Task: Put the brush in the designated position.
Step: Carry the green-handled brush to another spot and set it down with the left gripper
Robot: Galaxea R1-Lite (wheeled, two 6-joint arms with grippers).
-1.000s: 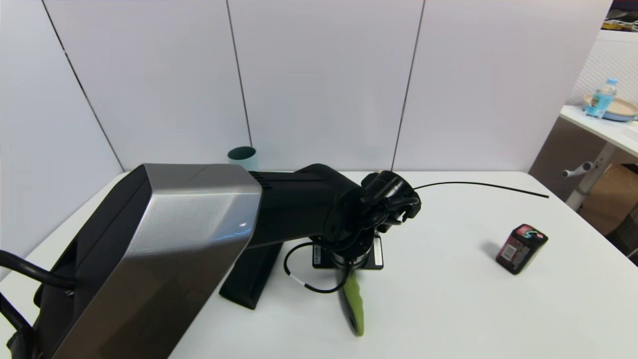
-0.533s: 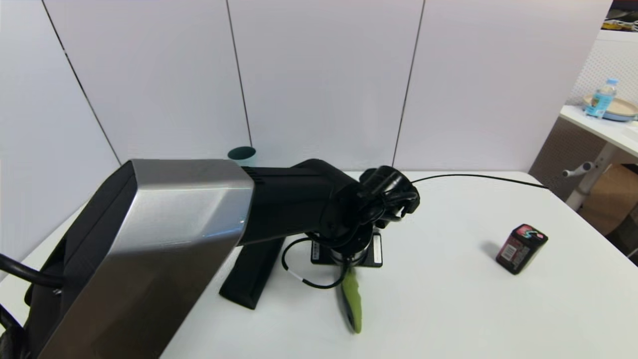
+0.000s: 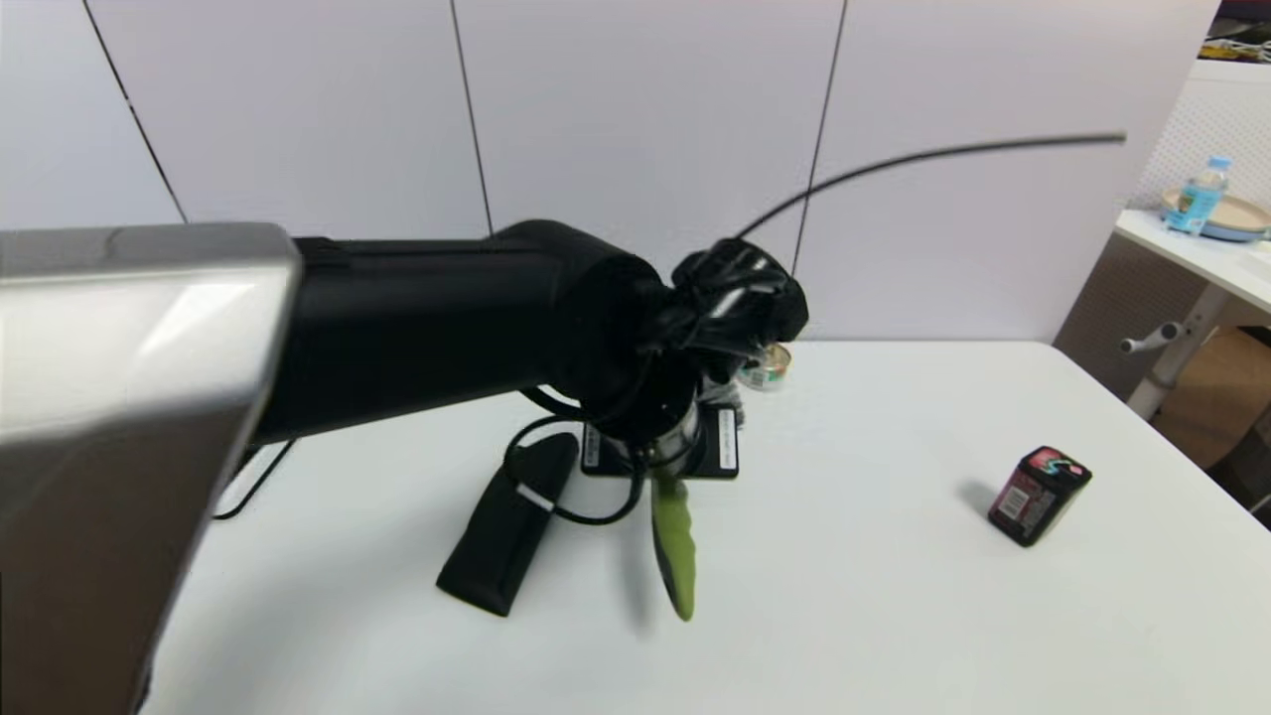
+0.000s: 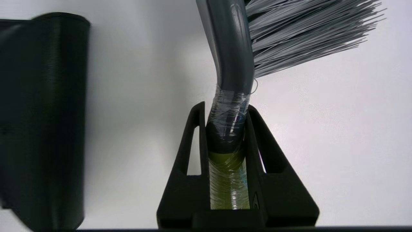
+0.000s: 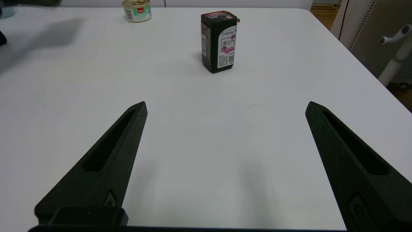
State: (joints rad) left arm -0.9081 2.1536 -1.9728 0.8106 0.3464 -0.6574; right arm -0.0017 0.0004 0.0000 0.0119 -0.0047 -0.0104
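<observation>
Clamping the brush (image 4: 229, 96) at the joint where its lime-green handle meets the grey spine, the left gripper (image 4: 225, 129) holds it with both fingers pressed against a stretch wrapped in clear film. From the left wrist view the grey spine curves away beyond the fingertips and the grey bristles fan out to one side over the white table (image 4: 338, 129). In the head view the green handle (image 3: 674, 546) hangs down from under the left arm's wrist, tilted, its tip low over the table near the middle; whether it touches the surface I cannot tell. Just to its left lies a flat black pouch (image 3: 504, 541), with a loop of black cable (image 3: 556, 497) from the arm above it. Behind the wrist a black part of the arm with white labels shows, and a small tin can (image 3: 767, 367) stands farther back. Well off to the right stands a small dark carton (image 3: 1038, 494). The right gripper (image 5: 225, 109) is parked low over the right side of the table, its fingers spread wide apart with nothing between them.
</observation>
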